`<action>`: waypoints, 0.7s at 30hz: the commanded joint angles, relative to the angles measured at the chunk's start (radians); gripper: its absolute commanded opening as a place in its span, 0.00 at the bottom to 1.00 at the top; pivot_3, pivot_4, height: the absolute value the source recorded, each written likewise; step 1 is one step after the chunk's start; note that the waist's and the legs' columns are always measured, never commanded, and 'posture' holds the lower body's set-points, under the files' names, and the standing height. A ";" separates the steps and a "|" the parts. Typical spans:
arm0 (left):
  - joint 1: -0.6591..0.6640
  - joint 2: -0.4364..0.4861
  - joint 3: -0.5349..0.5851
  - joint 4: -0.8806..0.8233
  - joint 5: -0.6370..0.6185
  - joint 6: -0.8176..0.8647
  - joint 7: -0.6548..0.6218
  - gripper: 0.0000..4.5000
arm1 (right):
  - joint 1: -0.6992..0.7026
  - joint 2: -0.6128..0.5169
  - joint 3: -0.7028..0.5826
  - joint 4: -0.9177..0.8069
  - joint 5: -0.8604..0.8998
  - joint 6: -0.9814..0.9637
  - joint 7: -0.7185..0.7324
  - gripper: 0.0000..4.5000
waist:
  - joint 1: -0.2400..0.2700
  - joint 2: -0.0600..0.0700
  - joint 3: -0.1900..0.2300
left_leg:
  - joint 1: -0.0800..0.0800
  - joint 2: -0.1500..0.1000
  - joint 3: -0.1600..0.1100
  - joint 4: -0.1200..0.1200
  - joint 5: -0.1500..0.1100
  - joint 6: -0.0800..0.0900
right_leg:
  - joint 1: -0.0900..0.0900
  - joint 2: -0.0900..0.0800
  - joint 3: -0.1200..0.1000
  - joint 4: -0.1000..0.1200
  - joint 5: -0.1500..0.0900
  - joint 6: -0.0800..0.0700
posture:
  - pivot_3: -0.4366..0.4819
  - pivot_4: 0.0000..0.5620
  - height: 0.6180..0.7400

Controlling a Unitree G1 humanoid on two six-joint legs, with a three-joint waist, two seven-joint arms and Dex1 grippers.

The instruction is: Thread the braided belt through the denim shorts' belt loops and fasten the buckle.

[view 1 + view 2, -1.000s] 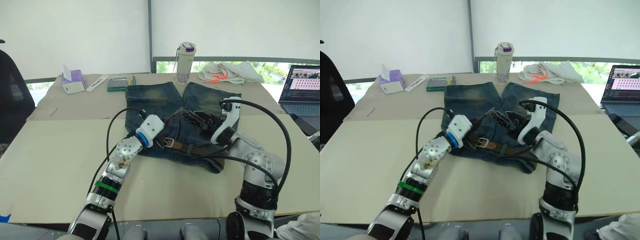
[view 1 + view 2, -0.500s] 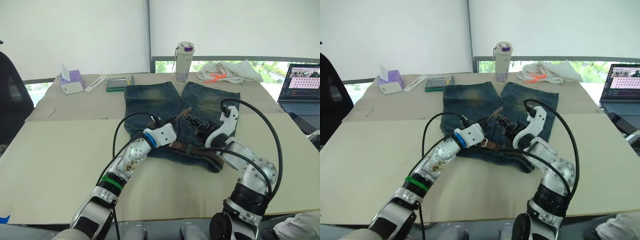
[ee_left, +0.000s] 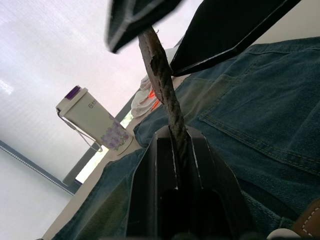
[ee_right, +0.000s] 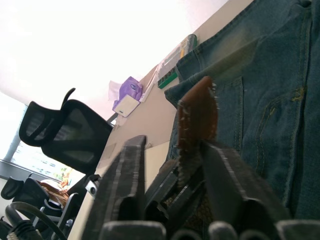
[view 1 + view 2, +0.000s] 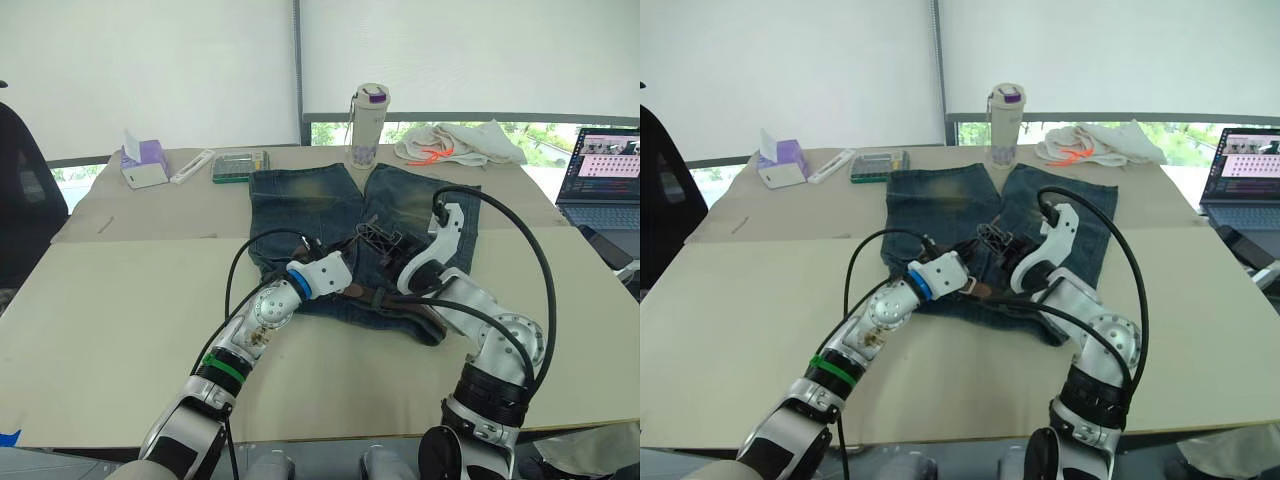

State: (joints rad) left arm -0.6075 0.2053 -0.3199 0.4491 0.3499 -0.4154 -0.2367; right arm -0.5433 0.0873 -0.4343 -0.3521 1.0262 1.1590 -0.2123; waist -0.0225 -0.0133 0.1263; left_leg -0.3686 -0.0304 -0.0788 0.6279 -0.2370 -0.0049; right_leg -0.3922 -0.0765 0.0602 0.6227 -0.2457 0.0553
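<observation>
Braided belt (image 3: pixel 167 100) clamped between left claw (image 3: pixel 176 150) fingers

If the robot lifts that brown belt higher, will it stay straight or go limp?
Probably limp. The braided belt looks woven and narrow, and it curves across the denim shorts, so a long stretch would likely sag. The short tip between the left gripper and the right gripper stands up, so short lengths seem to hold shape. It looks light.

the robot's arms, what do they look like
Silver-grey jointed metal arms with white wrist housings. The left arm has a blue ring at the wrist and a green band lower down. Black cables loop off both. Each end effector has two black fingers.
</observation>
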 commanded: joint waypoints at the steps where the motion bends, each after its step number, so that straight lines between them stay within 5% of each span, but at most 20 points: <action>1: 0.002 -0.002 0.007 -0.022 -0.013 -0.025 0.000 0.00 | -0.008 -0.002 0.026 -0.016 0.040 -0.039 -0.007 0.55 | 0.000 0.000 0.000 | 0.000 0.000 0.000 0.000 0.000 0.000 | 0.000 0.000 0.000 0.000 0.000 0.000 | 0.48 0.27 1.00; 6: 0.001 -0.004 0.001 -0.025 -0.011 -0.038 -0.001 0.00 | -0.007 -0.010 0.036 0.004 0.041 -0.064 -0.025 0.55 | 0.000 0.000 0.000 | 0.000 0.000 0.000 0.000 0.000 0.000 | 0.000 0.000 0.000 0.000 0.000 0.000 | 0.48 0.27 1.00; 13: 0.007 0.000 0.003 -0.025 -0.020 -0.043 -0.013 0.00 | -0.002 -0.022 0.048 0.017 0.050 -0.096 -0.038 0.05 | 0.001 0.000 0.000 | 0.000 0.000 0.000 0.000 0.000 0.000 | 0.000 0.000 0.000 0.000 0.000 0.000 | 0.48 0.27 1.00; 18: 0.008 0.001 0.005 -0.025 -0.044 -0.042 -0.043 0.00 | 0.016 -0.039 0.048 0.015 0.058 -0.094 -0.046 0.01 | 0.001 0.000 0.000 | 0.000 0.000 0.000 0.000 0.000 0.000 | 0.000 0.000 0.000 0.000 0.000 0.000 | 0.48 0.27 1.00; 21: 0.023 0.001 0.010 -0.053 -0.105 -0.018 -0.115 0.24 | 0.027 -0.060 0.049 0.011 0.068 -0.090 -0.047 0.00 | 0.001 0.000 0.000 | 0.000 0.000 0.000 0.000 0.000 0.000 | 0.000 0.000 0.000 0.000 0.000 0.000 | 0.48 0.27 1.00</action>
State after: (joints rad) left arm -0.5861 0.2091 -0.3123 0.4417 0.2815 -0.4244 -0.3187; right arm -0.5122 0.0375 -0.3962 -0.3135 1.0645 1.0888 -0.2645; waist -0.0214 -0.0132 0.1263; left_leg -0.3688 -0.0305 -0.0782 0.6279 -0.2369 -0.0049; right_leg -0.3921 -0.0766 0.0602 0.6225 -0.2458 0.0552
